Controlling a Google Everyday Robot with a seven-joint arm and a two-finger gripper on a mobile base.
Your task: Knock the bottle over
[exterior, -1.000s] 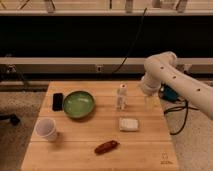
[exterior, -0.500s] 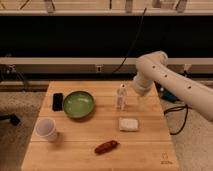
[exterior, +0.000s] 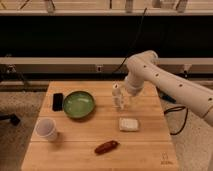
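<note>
The slim white bottle [exterior: 118, 96] is tipping to the left on the wooden table [exterior: 80, 145], right of the green plate and behind the white block. My gripper [exterior: 126, 99] hangs from the white arm that reaches in from the right. It is just right of the bottle, at about the bottle's height, very close to it or touching it; I cannot tell which.
A green plate [exterior: 79, 104] lies left of the bottle, with a black phone [exterior: 58, 101] beside it. A white paper cup [exterior: 46, 129] stands at the front left. A flat white block [exterior: 129, 124] and a brown sausage-like thing [exterior: 106, 147] lie toward the front.
My arm has swung left across the table's right side, bringing the gripper from well right of the bottle to right beside it. The bottle has tipped to the left.
</note>
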